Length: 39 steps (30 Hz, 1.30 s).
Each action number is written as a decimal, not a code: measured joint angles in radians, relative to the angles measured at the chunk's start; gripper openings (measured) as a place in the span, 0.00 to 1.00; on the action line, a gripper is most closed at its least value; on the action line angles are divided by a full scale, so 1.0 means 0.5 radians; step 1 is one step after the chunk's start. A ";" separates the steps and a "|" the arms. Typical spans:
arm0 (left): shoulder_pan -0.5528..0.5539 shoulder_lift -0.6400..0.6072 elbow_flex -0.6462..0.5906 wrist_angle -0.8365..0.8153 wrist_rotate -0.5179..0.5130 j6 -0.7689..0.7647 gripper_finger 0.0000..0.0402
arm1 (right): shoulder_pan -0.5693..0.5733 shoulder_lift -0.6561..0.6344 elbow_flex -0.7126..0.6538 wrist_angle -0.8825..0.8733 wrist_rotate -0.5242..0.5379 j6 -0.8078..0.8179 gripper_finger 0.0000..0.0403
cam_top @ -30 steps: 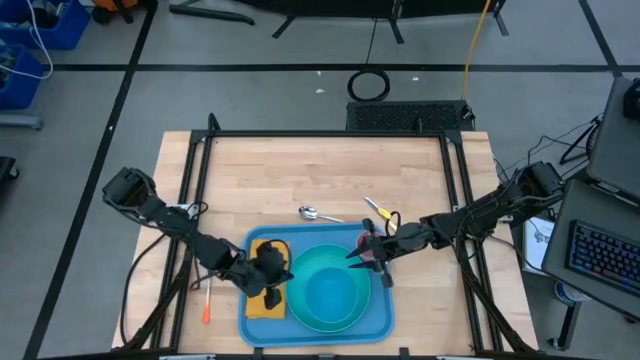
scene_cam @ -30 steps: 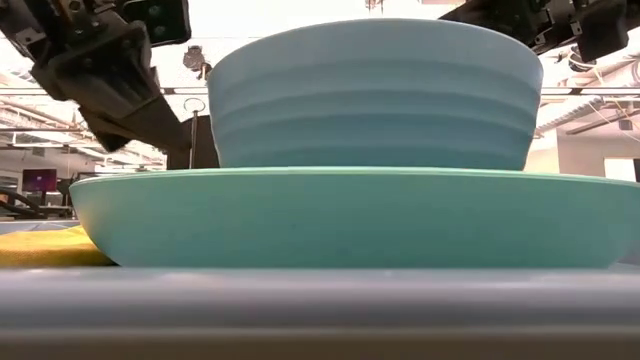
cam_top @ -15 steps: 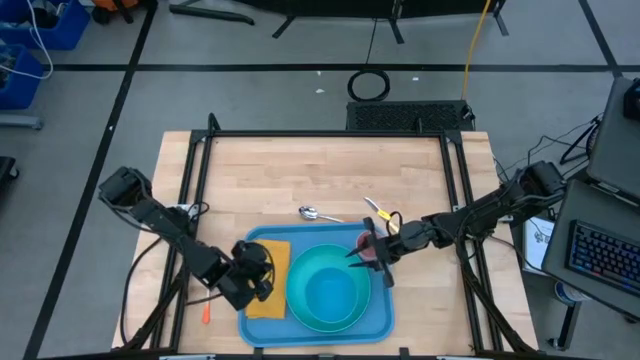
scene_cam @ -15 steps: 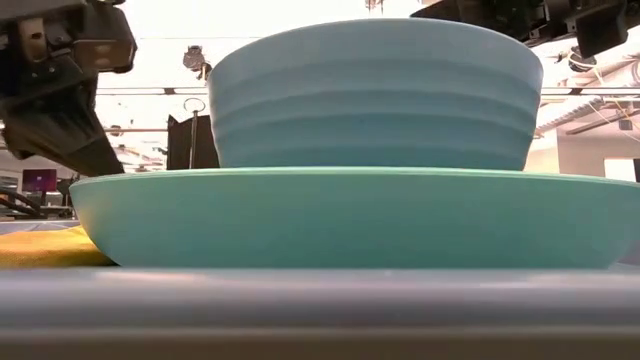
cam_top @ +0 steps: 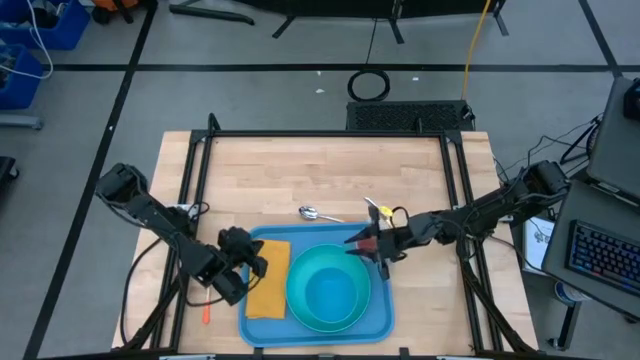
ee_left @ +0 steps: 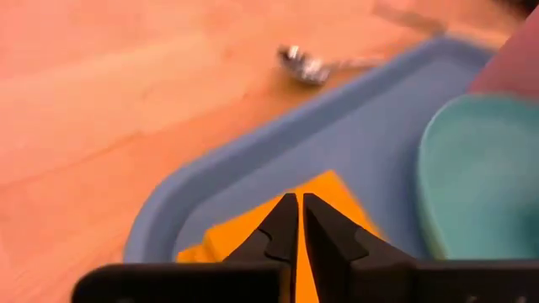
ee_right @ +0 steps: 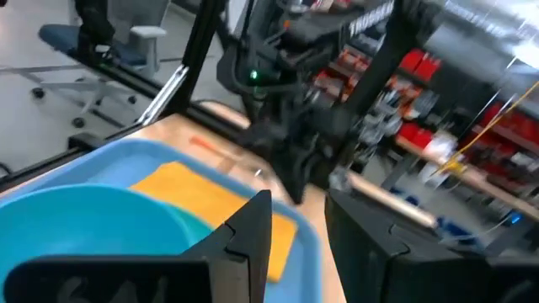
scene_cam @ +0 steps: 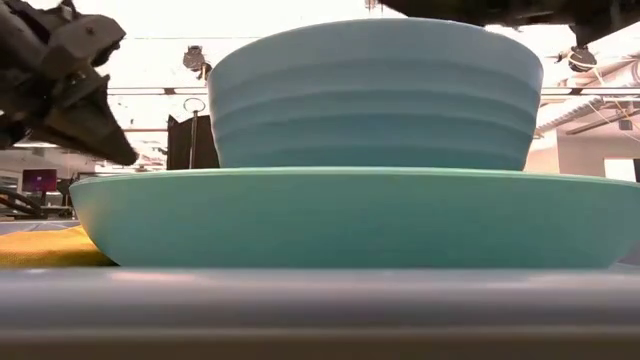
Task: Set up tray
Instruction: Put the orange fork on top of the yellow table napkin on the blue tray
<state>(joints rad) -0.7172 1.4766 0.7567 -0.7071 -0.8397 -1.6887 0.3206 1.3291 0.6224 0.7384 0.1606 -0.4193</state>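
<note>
The blue tray point(cam_top: 380, 320) lies at the table's near edge. On it stand a turquoise plate point(cam_top: 295, 300) with a turquoise bowl point(cam_top: 330, 292) in it. A yellow napkin point(cam_top: 267, 285) lies flat to the plate's left. A pink cup point(ee_left: 514, 67) stands at the tray's far right corner. My left gripper point(cam_top: 262, 264) is shut and hovers over the napkin's far left corner point(ee_left: 337, 198), raised clear of it. My right gripper point(cam_top: 366, 250) is open above the pink cup, with nothing between its fingers point(ee_right: 253, 227).
A metal spoon point(cam_top: 320, 213) and a yellow-handled utensil point(cam_top: 376, 208) lie on the wood just beyond the tray's far rim. An orange stick point(cam_top: 205, 308) lies left of the tray. In the low view the plate point(scene_cam: 340, 215) and bowl point(scene_cam: 370, 95) fill the picture.
My left gripper has drawn back from the middle of the napkin toward the table's left and far edges. The napkin now shows flat and uncovered on the tray. My right gripper has shifted slightly toward the far edge.
</note>
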 joint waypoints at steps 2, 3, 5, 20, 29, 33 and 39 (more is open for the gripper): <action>0.047 -0.032 0.000 -0.021 0.206 -0.003 0.07 | -0.017 -0.044 0.000 0.031 0.001 -0.045 0.25; 0.063 -0.040 0.000 -0.035 0.315 -0.045 0.06 | -0.027 -0.070 0.001 0.030 0.002 -0.055 0.25; 0.072 -0.050 0.000 -0.064 0.500 -0.104 0.03 | -0.047 -0.130 0.000 0.009 0.001 -0.076 0.25; -0.219 -0.072 0.053 -0.215 0.808 -0.939 0.04 | -0.259 -0.647 0.001 -0.208 -0.007 -0.290 0.25; -0.318 -0.081 0.282 -0.635 1.055 -1.203 0.09 | -0.376 -0.676 0.001 -0.208 -0.013 -0.339 0.25; -0.369 -0.079 0.271 -0.636 1.166 -1.303 0.19 | -0.405 -0.676 0.001 -0.208 -0.015 -0.340 0.25; -0.463 -0.079 0.271 -0.649 1.304 -1.467 0.39 | -0.408 -0.676 0.001 -0.249 -0.016 -0.338 0.25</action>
<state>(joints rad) -0.9486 1.4368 0.8921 -1.0316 -0.1879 -2.4221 0.1165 0.9909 0.6228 0.6139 0.1528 -0.5884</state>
